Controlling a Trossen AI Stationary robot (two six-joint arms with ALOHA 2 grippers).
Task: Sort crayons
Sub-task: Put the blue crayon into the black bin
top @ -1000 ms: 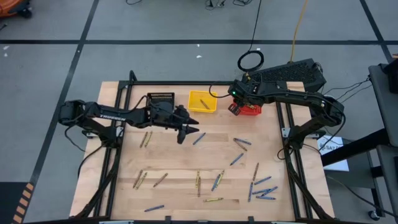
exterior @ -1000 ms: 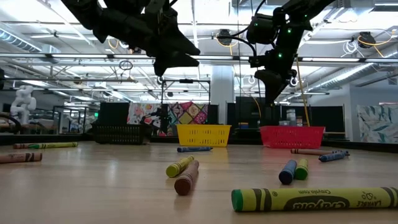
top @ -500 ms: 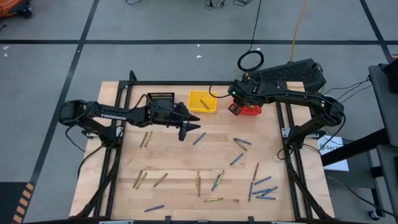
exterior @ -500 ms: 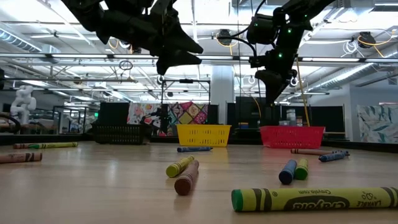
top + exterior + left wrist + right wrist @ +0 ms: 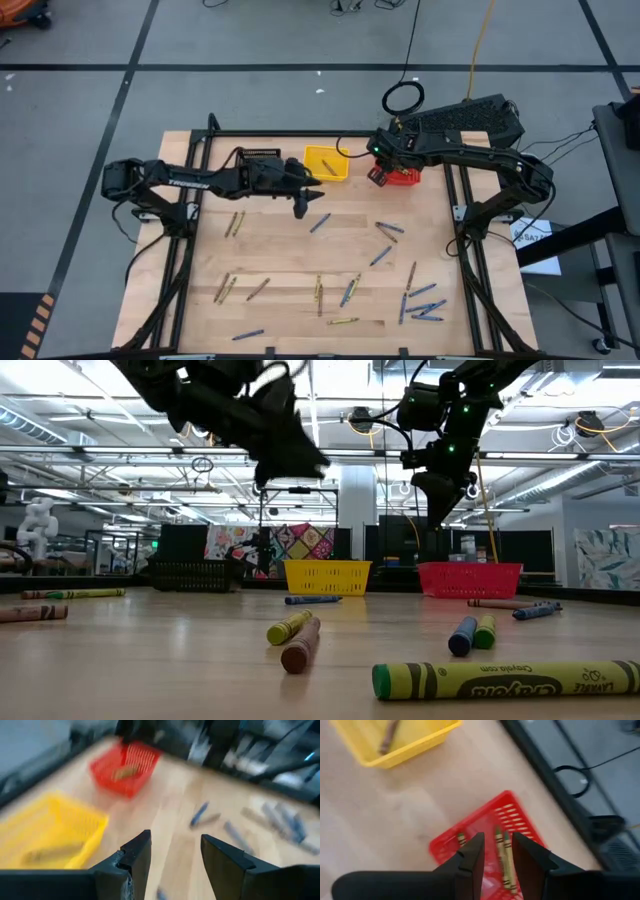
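Several crayons lie scattered on the wooden table (image 5: 280,250), among them a blue one (image 5: 320,223) and olive ones (image 5: 235,223). My left gripper (image 5: 303,205) hovers open over the table just near of the yellow basket (image 5: 326,163), with nothing between its fingers (image 5: 175,840). My right gripper (image 5: 378,175) hangs open above the red basket (image 5: 485,827), where olive crayons (image 5: 502,855) rest on the floor, showing through the gap. A brown crayon (image 5: 387,737) lies in the yellow basket.
A black basket (image 5: 258,160) stands left of the yellow one along the far edge. More crayons cluster at the near right (image 5: 422,305) and near middle (image 5: 320,292). A large olive crayon (image 5: 500,680) lies close to the low camera. Black frame rails run along both table sides.
My left gripper has shifted a little toward the table's far side, nearer the yellow basket, turning as it went; it stays open. My right gripper has kept still over the red basket.
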